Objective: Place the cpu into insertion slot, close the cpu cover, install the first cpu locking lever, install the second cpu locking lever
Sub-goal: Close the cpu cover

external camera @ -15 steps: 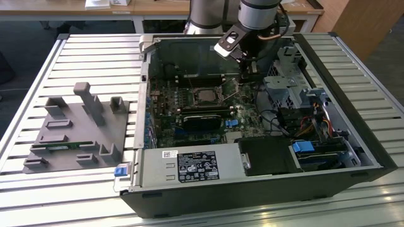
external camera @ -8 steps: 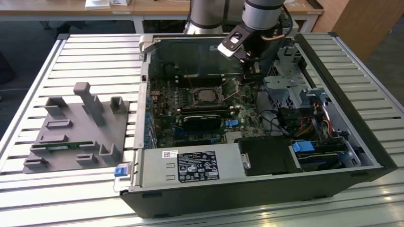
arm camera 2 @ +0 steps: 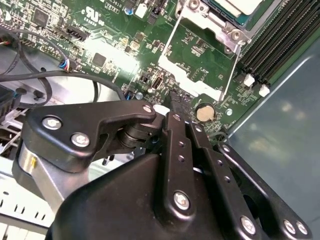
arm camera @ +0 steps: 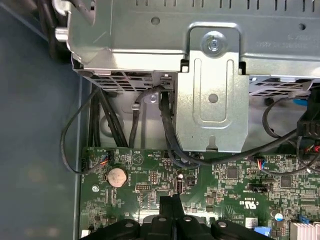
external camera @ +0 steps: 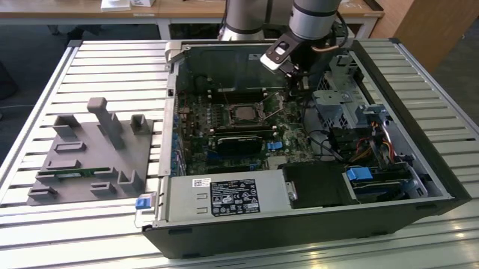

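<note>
Case wall stands near the closed end effector.

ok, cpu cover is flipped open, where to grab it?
Likely the free rail of the cpu cover, opposite its hinge beside the cpu. It is a thin open frame, so the gripper can pinch that rail through the window, coming from the side away from the cpu.
</note>
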### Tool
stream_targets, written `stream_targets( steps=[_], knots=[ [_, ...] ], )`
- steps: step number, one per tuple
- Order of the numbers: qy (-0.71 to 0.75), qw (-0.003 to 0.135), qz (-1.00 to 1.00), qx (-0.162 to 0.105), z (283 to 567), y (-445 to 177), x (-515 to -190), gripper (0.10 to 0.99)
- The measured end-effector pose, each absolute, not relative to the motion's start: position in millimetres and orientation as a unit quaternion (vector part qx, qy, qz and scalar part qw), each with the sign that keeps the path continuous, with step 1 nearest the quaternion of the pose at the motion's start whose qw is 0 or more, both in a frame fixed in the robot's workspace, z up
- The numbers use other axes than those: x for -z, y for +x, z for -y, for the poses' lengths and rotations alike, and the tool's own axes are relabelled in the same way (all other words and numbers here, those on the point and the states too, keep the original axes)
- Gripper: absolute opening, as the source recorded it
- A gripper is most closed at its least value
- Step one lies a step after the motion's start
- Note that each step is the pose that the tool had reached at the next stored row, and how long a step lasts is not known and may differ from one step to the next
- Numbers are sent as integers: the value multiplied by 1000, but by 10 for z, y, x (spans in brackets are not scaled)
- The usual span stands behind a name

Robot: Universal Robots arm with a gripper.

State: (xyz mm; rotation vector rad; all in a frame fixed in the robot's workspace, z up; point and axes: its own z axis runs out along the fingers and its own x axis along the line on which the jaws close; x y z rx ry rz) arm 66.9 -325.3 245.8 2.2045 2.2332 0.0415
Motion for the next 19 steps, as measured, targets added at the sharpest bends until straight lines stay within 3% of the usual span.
stream_targets(
  steps=[19],
  knots=[
    [703,1,-712,-12,3253,558,-2408,106]
  ],
)
